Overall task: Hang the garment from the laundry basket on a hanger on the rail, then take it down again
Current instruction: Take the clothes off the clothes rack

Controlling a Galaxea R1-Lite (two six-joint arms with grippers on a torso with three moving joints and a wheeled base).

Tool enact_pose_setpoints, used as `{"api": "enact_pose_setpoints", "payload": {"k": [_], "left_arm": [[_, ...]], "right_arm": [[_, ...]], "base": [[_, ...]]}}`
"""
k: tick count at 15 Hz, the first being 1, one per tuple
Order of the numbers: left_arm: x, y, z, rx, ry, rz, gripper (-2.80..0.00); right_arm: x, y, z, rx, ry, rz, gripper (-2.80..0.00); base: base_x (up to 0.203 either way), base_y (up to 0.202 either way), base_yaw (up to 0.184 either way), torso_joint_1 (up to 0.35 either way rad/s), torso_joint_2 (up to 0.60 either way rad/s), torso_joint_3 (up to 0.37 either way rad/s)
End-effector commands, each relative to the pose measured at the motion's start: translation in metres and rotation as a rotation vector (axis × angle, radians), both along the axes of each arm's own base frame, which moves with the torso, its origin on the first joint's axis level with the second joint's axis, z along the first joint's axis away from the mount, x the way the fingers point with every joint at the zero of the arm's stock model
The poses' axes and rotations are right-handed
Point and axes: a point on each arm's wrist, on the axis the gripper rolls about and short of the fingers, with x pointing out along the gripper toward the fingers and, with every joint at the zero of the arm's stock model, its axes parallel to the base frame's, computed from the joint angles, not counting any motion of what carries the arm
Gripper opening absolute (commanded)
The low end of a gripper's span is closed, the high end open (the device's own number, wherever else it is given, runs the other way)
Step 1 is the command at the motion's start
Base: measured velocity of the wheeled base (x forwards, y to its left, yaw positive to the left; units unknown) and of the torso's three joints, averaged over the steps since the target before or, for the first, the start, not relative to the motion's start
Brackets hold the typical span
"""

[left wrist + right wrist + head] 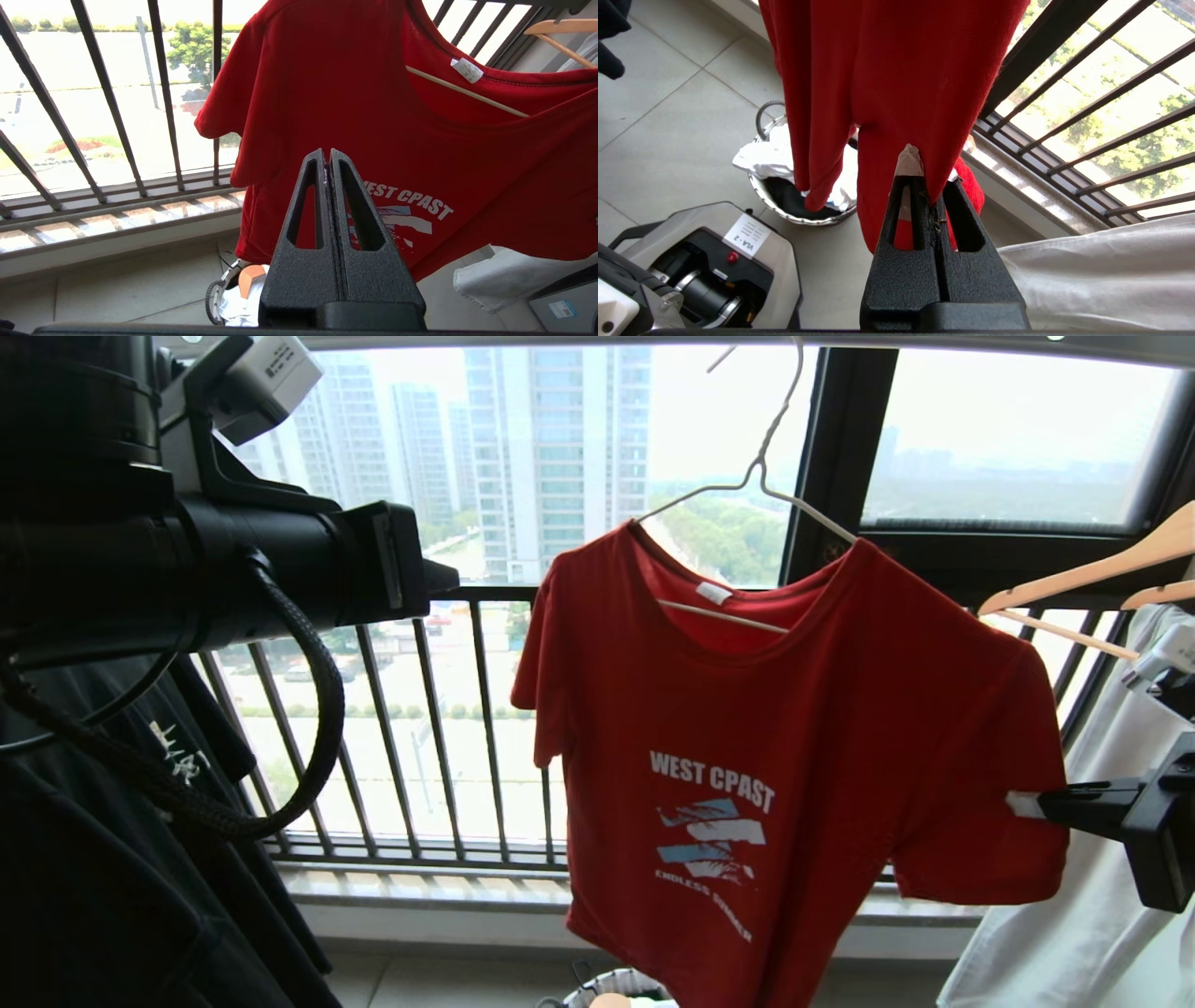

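The red garment (747, 728) hangs on the thin pale hanger (761, 476), whose hook rises toward 12 o'clock in the head view to the rail (653, 341) along the top edge. The shirt's chest print faces the camera, and its white neck label shows inside the collar.

The right pincer (1022, 803) comes in from 3 o'clock in the head view and is closed on the outer edge of the garment's sleeve on that side; the sleeve cloth is drawn out toward it. In the right wrist view the two fingers (920, 205) meet with a fold of red fabric pinched between their tips, the rest of the shirt hanging above and beyond them.

The left pincer (327, 156) is held up at 9 o'clock of the garment, well apart from it, with its jaws pressed together on nothing. In its own view the shirt's chest hangs beyond the fingertips.

The laundry basket (621, 982) stands on the floor at 6 o'clock, below the garment's lower hem, with white cloth in it. A black T-shirt (112, 859) hangs at 8 o'clock, a white T-shirt (1102, 859) on a wooden hanger (1092, 569) at 3 to 4 o'clock behind the right pincer.
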Motion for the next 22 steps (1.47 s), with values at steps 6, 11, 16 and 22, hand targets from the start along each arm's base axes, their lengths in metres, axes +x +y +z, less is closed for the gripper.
{"api": "enact_pose_setpoints", "payload": {"k": [6,11,16,22], "left_arm": [[-0.001,0.000,0.001,-0.003,-0.001,0.000,-2.80],[-0.001,0.001,0.001,-0.005,-0.003,0.000,-2.80],[-0.002,0.001,0.001,-0.002,-0.001,-0.003,-2.80],[-0.019,0.008,-0.014,0.014,0.041,-0.018,-2.80]], "right_arm": [[-0.001,0.000,-0.016,-0.002,0.063,0.005,-2.80],[0.000,0.000,-0.022,-0.004,0.087,0.004,-2.80],[-0.008,0.000,-0.011,-0.003,-0.004,0.005,0.00],[-0.071,0.000,0.013,0.033,-0.170,-0.013,0.00]], "base": [[0.000,0.000,0.000,0.000,0.00,0.000],[0.000,0.000,0.000,0.000,0.00,0.000],[0.000,0.000,0.000,0.000,0.00,0.000],[0.000,0.000,0.000,0.000,0.00,0.000]]}}
